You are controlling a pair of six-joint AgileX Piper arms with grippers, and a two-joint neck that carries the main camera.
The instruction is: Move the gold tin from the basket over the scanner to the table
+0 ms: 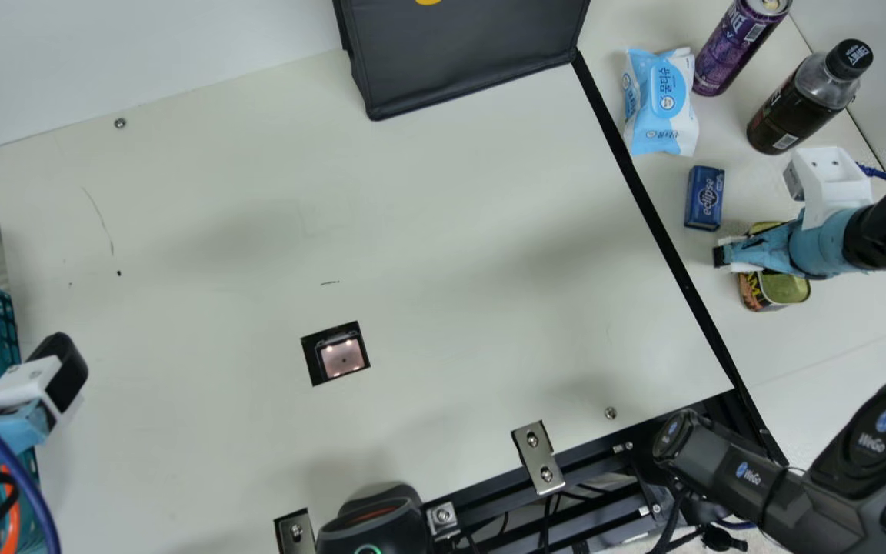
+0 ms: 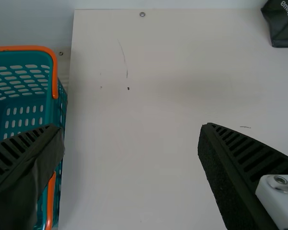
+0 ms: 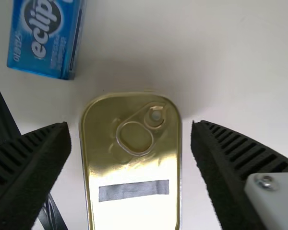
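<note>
Near the blue box [image 3: 44, 37] on the bench [image 1: 789, 350], the gold tin [image 3: 130, 165] lies beneath the spread right hand [image 3: 131, 127], which could clip its rim if withdrawn crookedly, the left hand [image 2: 132, 128] also agape.

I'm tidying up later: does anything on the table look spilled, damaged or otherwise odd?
No spill shows. The cream table has a thin curved line, like a scratch, and a dark speck on its plain surface; a grey strip, perhaps tape, interrupts the gold tin's otherwise bare top.
</note>
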